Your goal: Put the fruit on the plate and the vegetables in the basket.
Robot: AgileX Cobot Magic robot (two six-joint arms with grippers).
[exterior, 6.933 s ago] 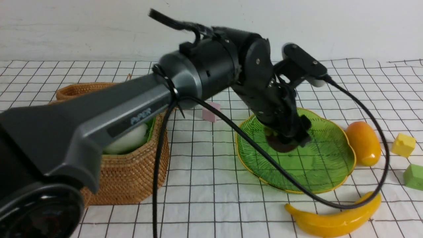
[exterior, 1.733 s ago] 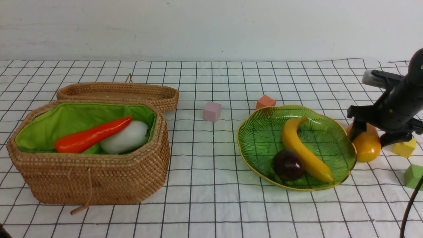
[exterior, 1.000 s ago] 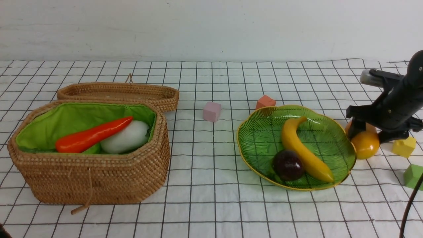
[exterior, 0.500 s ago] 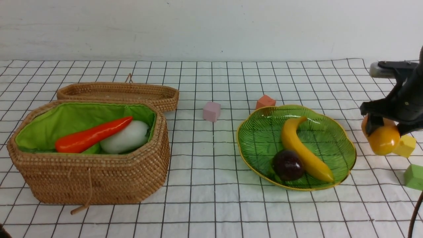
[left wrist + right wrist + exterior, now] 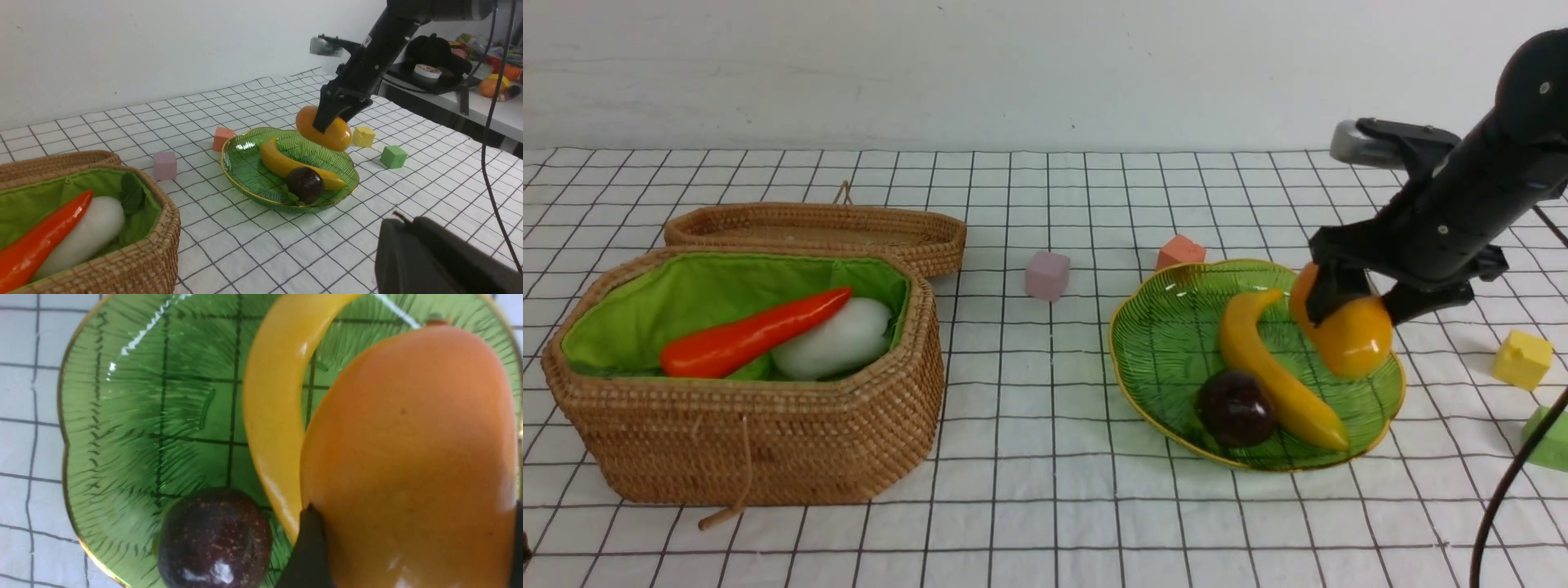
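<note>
While the mango hangs over the plate: every other piece looks sorted, so this is likely the last placement.
Right hand (image 5: pixel 1349 309): clamped wide across the mango (image 5: pixel 1343 333), fingers on its two broad sides, holding it above the plate's right half.
Left hand (image 5: pixel 441 261): only a dark part of it shows in its own wrist view; its jaws are out of sight but shut, holding nothing visible.
Plate (image 5: pixel 1168 343): already carries the banana (image 5: pixel 1270 371) and the mangosteen (image 5: pixel 1235 407), lying close together; the open room is to the right of the banana.
Basket (image 5: pixel 768 457): holds the red chili pepper, the radish (image 5: pixel 837 339) and a sliver of green cabbage (image 5: pixel 742 370) beneath them.
Handling, as a judgement: the mango looks rigid, glossy and rounded, so probably light but slippery and prone to roll; a grip across the thick middle suits it.
Risk: the glass plate seems fragile, so a low, gentle release is wise, clear of the banana.
</note>
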